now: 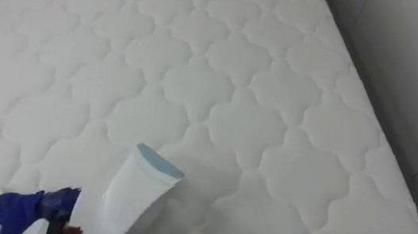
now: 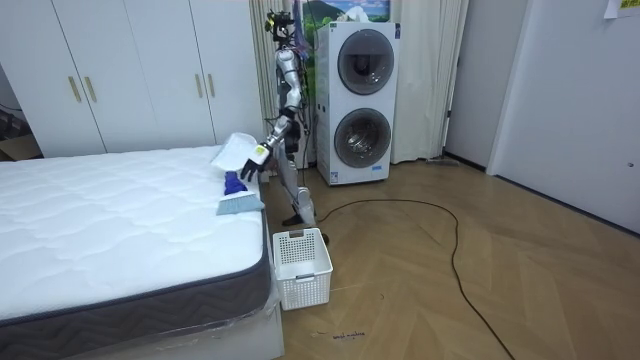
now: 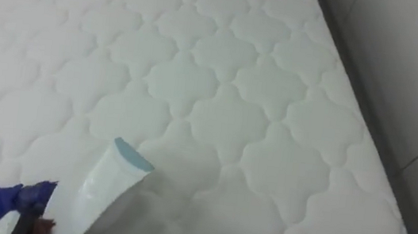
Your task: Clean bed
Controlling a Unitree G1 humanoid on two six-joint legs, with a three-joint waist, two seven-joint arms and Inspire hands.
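A bare white quilted mattress stretches ahead of me. I stand at its corner by the washing machines. A white dustpan with a pale blue lip is tilted just above the mattress at the lower left, lip pointing away from me. Just left of it is a brush with a blue handle and pale blue bristles. My left hand is dark at the handle's near end, curled round it. In the room view the same hand holds the brush on the mattress, with the dustpan raised just above it.
The mattress's right edge drops to a grey strip beside me. A white slatted basket stands on the wooden floor at the bed's corner. Two stacked washing machines are behind me, and white wardrobes stand beyond the bed.
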